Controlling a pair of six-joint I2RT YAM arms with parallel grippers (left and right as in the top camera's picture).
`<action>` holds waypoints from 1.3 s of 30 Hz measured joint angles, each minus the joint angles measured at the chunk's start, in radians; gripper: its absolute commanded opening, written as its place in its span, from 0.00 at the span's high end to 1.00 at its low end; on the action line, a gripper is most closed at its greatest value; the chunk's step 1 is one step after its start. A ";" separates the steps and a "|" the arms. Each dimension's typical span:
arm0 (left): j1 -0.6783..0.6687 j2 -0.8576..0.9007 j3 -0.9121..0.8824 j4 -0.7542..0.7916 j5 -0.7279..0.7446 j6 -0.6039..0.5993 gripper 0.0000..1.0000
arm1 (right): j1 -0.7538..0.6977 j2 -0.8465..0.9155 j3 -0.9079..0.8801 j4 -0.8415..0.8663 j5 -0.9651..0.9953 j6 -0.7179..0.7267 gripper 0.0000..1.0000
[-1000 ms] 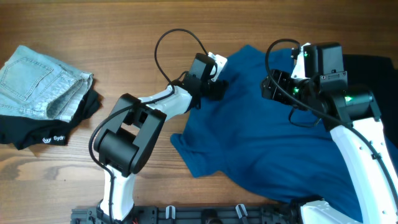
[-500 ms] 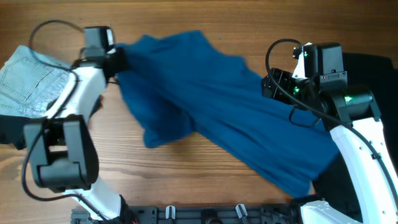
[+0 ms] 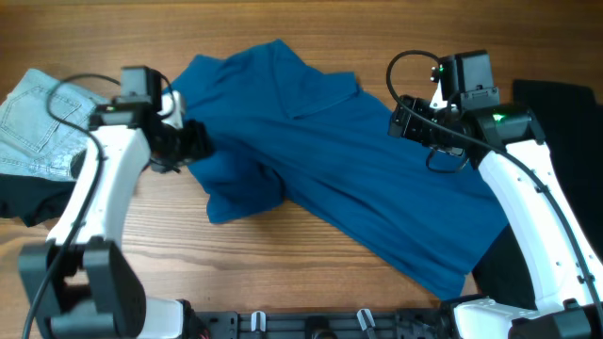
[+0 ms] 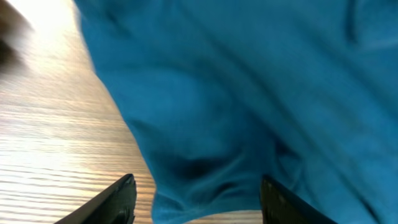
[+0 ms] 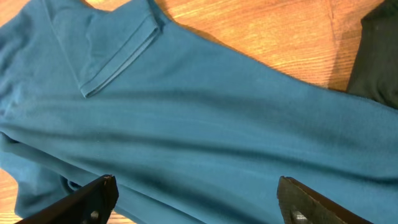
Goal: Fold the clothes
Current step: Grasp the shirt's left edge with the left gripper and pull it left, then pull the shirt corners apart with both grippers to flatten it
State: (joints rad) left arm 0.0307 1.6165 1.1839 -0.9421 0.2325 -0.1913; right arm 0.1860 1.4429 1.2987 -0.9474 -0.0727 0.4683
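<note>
Overhead view: the rumpled blue cotton shirt (image 3: 358,188) has been hauled leftward and now sprawls just right of the folded pale denim jeans (image 3: 38,132), with the left gripper (image 3: 194,141) and the right gripper (image 3: 403,118) both gaping wide over it, so smoothing looks next.

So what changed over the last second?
The left gripper dragged the shirt left across the table toward the jeans, then eased back right and let go; its jaws are now open. The right gripper lowered slightly, jaws open. The jeans stayed put.
</note>
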 measured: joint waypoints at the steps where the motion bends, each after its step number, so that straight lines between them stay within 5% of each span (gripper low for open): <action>1: -0.014 0.020 -0.021 0.000 0.003 -0.004 0.36 | 0.000 0.000 0.000 0.003 0.000 0.000 0.11; 5: -0.072 0.102 -0.113 0.034 0.003 -0.027 0.45 | 0.000 0.000 0.000 0.011 0.030 0.000 0.07; 8: -0.072 0.146 -0.168 0.066 -0.010 -0.064 0.96 | 0.000 0.000 0.000 0.013 0.071 0.000 0.07; 14: 0.009 0.154 -0.187 -0.141 -0.268 -0.171 0.96 | 0.000 0.000 0.000 0.022 0.115 0.000 0.07; 20: 0.484 0.067 -0.188 -0.179 -0.335 -0.226 0.96 | 0.000 0.022 0.000 0.029 0.124 0.000 0.09; 21: 0.554 0.035 -0.188 -0.178 -0.325 -0.225 0.92 | 0.000 0.049 0.000 0.031 0.126 0.000 0.12; 22: 0.605 0.007 -0.188 -0.176 -0.309 -0.222 0.78 | 0.000 0.077 0.000 0.039 0.126 0.000 0.15; 23: 0.645 -0.019 -0.188 -0.176 -0.293 -0.217 0.43 | 0.000 0.109 0.000 0.049 0.126 0.001 0.16; 25: 0.673 -0.054 -0.188 -0.170 -0.235 -0.188 0.29 | 0.000 0.180 0.000 0.090 0.099 0.003 0.17; 30: 0.591 -0.108 -0.167 -0.177 -0.043 -0.111 0.31 | 0.000 0.255 0.000 0.172 -0.032 -0.048 0.16; 31: 0.557 -0.126 -0.150 -0.177 -0.008 -0.090 0.27 | 0.000 0.251 0.000 0.171 -0.043 -0.059 0.14; 32: 0.497 -0.159 -0.116 -0.154 0.059 -0.054 0.03 | 0.000 0.242 0.000 0.172 -0.051 -0.070 0.13; 33: 0.440 -0.185 -0.090 -0.114 0.109 -0.030 0.02 | 0.000 0.228 0.000 0.171 -0.055 -0.076 0.12; 35: 0.259 -0.257 -0.040 0.073 0.270 0.011 0.18 | 0.000 0.170 0.000 0.169 -0.062 -0.081 0.12; 39: 0.024 -0.277 -0.021 0.340 0.286 0.008 0.00 | 0.000 0.139 0.002 0.121 -0.069 -0.076 0.12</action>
State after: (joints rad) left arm 0.0551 1.3396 1.1629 -0.6018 0.5190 -0.1833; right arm 0.1860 1.5822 1.3006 -0.8261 -0.1421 0.3920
